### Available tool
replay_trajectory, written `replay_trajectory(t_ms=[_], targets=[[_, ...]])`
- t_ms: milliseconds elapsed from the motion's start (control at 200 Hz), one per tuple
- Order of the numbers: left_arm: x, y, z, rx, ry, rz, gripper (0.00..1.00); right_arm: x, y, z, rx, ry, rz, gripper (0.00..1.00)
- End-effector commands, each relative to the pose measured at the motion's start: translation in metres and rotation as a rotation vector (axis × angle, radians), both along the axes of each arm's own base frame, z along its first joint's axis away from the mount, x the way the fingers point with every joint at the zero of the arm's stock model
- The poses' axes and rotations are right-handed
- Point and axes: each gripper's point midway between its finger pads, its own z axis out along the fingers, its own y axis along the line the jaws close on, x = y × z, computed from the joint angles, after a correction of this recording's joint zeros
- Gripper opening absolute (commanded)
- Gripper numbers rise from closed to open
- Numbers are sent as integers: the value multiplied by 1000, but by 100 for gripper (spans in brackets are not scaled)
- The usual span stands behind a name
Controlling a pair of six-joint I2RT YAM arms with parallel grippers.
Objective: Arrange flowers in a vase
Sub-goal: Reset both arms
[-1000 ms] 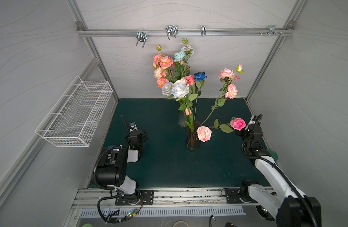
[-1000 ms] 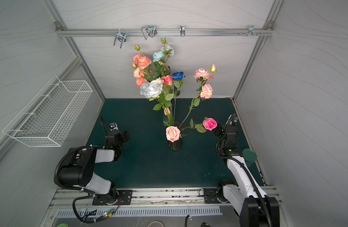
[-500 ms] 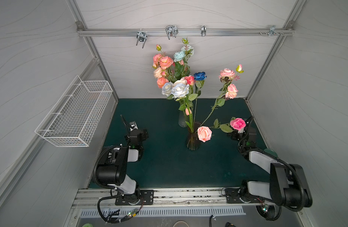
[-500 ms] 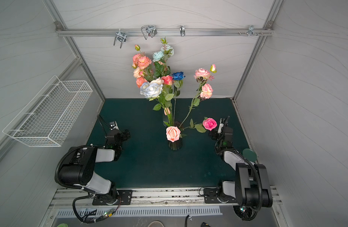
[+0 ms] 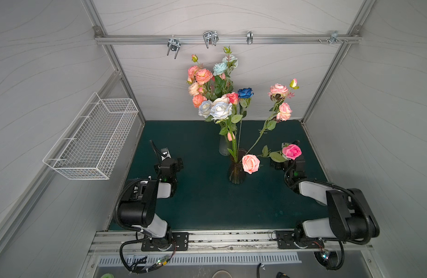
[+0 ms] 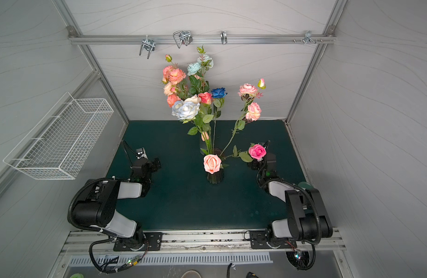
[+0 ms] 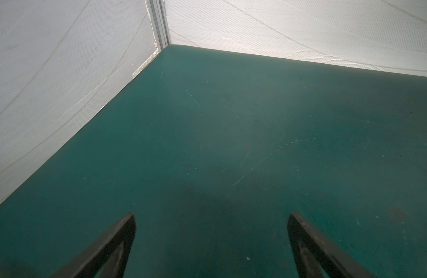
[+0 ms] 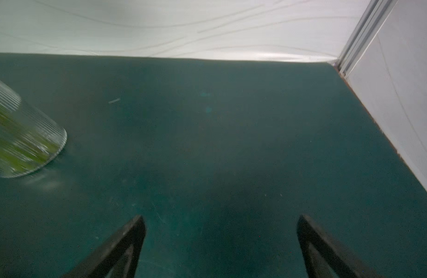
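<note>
At mat (image 5: 195, 204) centre, flowers (image 5: 222, 109) stood in the vase (image 5: 236, 174), stems splayed, apparently arranged. Left gripper (image 7: 211, 216) and right gripper (image 8: 221, 217) hung wide, empty, low over the mat, probably parked.

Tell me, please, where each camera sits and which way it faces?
Top views: overhead at the front, looking down at the flowers; left arm, right arm show.
Left wrist: low over the green mat, facing a wall corner; open left gripper.
Right wrist: likewise; open right gripper, ribbed glass vase at the edge.
Shared: both wrist views see that mat.
</note>
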Motion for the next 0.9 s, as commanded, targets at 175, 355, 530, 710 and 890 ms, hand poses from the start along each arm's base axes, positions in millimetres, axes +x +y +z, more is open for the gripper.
replay_trajectory(t_ms=[175,355,530,710,890], targets=[[10,1,16,18,-60,4,100,9,-3,-18,25,-37,10,99],[10,1,16,18,-60,4,100,17,-11,-20,11,-26,-54,99],[10,1,16,19,-60,5,100,17,-11,-20,21,-17,-49,99],[10,1,16,20,-59,5,100,17,-11,-21,20,-15,-48,99],[11,1,14,22,-53,5,100,16,-11,-20,21,-16,-49,99]])
